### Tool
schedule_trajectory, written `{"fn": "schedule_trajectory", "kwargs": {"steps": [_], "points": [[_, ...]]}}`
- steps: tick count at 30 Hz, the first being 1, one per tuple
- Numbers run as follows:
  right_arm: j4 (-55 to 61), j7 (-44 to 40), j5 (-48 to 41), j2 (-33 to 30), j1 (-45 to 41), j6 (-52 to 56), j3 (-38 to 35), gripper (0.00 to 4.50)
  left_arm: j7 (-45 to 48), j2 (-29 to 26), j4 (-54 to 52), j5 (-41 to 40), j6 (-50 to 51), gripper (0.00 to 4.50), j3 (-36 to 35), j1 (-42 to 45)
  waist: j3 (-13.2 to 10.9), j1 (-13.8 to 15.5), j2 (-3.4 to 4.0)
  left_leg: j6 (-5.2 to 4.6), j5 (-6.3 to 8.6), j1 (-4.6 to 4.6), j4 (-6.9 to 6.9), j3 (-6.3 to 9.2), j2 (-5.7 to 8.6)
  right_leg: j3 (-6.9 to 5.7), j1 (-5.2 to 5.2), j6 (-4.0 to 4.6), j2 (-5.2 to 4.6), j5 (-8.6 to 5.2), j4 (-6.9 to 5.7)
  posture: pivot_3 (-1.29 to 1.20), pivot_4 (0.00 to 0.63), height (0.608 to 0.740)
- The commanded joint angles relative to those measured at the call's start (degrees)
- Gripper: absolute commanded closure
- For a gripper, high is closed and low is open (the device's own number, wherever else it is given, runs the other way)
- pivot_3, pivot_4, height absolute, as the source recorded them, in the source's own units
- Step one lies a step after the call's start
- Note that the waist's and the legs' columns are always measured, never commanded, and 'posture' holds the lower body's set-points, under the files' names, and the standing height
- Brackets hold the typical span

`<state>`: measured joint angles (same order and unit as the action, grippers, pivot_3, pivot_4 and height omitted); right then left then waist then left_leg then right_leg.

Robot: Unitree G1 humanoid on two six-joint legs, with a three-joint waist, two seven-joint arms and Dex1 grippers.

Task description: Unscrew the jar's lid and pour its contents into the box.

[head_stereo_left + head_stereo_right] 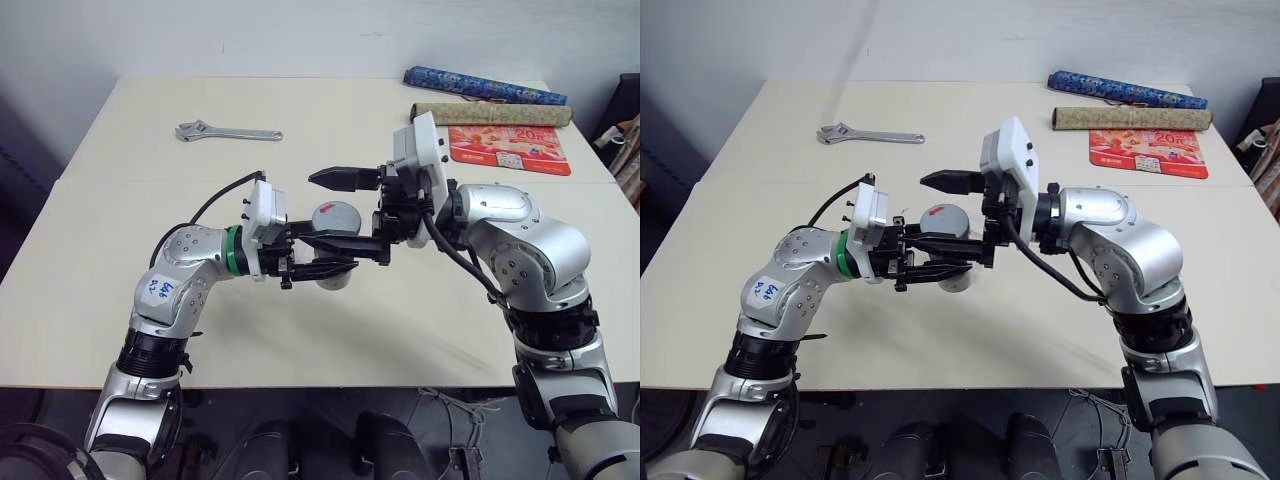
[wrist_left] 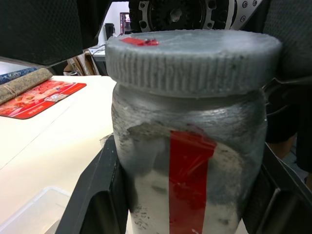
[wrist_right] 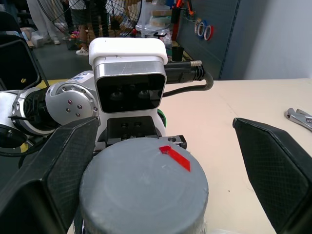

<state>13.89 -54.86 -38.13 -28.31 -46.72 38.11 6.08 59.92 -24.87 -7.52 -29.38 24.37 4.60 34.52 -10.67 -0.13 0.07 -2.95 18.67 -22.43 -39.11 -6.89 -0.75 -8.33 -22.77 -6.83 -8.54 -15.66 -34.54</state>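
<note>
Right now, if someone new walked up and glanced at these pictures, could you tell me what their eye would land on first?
First, the jar with its red stripe, held above the middle of the table in the shut left end effector. Its grey lid with a small red mark sits between the open fingers of the right end effector, which faces it from the other side. Behind, a wrench lies on the table's far left.

Both arms meet in front of the torso, grippers pointing at each other.
The left gripper [image 1: 322, 257] of two black fingers lies level, aimed rightward, clamped tight; the right gripper [image 1: 352, 214] of two black fingers aims leftward, fingers spread wide.
</note>
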Motion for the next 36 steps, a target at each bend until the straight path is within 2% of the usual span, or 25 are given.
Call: {"fn": "schedule_trajectory", "kwargs": {"steps": [1, 14, 18, 28, 31, 35, 36], "points": [[-0.98, -1.28, 0.10, -1.48, -0.11, -1.89, -3.13, 0.03, 0.39, -0.03, -1.99, -0.53, -1.05, 2.18, -0.11, 0.32, 0.00, 0.00, 0.00, 0.00, 0.00, 0.00, 0.00, 0.00, 0.00, 0.00, 0.00, 0.00, 0.00, 0.00, 0.00, 0.00, 0.150, 0.740], [-0.09, -6.35, -3.85, -2.90, 2.41, -1.72, -5.01, 0.03, 0.16, -0.08, -2.40, -0.50, -1.05, 2.18, -0.11, -0.05, 0.00, 0.00, 0.00, 0.00, 0.00, 0.00, 0.00, 0.00, -0.01, 0.00, 0.00, 0.00, 0.00, 0.00, 0.00, 0.00, 0.150, 0.740], [2.42, -5.97, -6.80, -3.09, 2.10, 1.34, -5.03, 0.03, 0.15, -0.21, -2.69, -0.52, -0.92, 2.18, -0.10, -0.26, 0.00, 0.01, 0.00, 0.00, 0.00, 0.00, 0.00, 0.00, -0.02, 0.00, 0.00, 0.00, 0.00, 0.00, 0.00, 0.00, 0.150, 0.740], [2.33, -3.85, -3.98, -2.29, 0.80, 1.35, -2.17, 0.03, 0.33, -0.12, -2.51, -0.36, -1.11, 2.18, 0.20, -0.19, 0.00, 0.05, 0.00, 0.00, 0.00, 0.00, 0.00, 0.00, -0.02, 0.01, 0.00, 0.00, 0.00, 0.00, 0.00, 0.00, 0.150, 0.740], [1.84, -4.07, -3.23, -1.97, 1.22, 0.33, -1.74, 0.62, 0.33, 0.02, -2.41, -0.28, -1.23, 2.18, 0.27, -0.10, 0.00, 0.03, 0.00, 0.00, 0.00, 0.00, 0.00, 0.00, -0.01, 0.01, 0.00, 0.00, 0.00, 0.00, 0.00, 0.00, 0.150, 0.740], [1.71, -4.40, -4.69, -0.89, 1.46, 0.03, -3.21, 1.93, 0.36, -0.20, -2.52, -0.31, -1.13, 2.18, 0.14, -0.25, 0.00, 0.00, 0.00, 0.00, 0.00, 0.00, 0.00, 0.00, -0.01, 0.01, 0.00, 0.00, 0.00, 0.00, 0.00, 0.00, 0.150, 0.740], [1.90, -4.18, -6.39, -0.46, 1.58, 0.91, -4.21, 1.96, 0.41, -0.30, -2.52, -0.28, -1.17, 2.18, 0.10, -0.35, 0.00, 0.00, 0.00, 0.00, 0.00, 0.00, 0.00, 0.00, -0.01, 0.01, 0.00, 0.00, 0.00, 0.00, 0.00, 0.00, 0.150, 0.740]]}}
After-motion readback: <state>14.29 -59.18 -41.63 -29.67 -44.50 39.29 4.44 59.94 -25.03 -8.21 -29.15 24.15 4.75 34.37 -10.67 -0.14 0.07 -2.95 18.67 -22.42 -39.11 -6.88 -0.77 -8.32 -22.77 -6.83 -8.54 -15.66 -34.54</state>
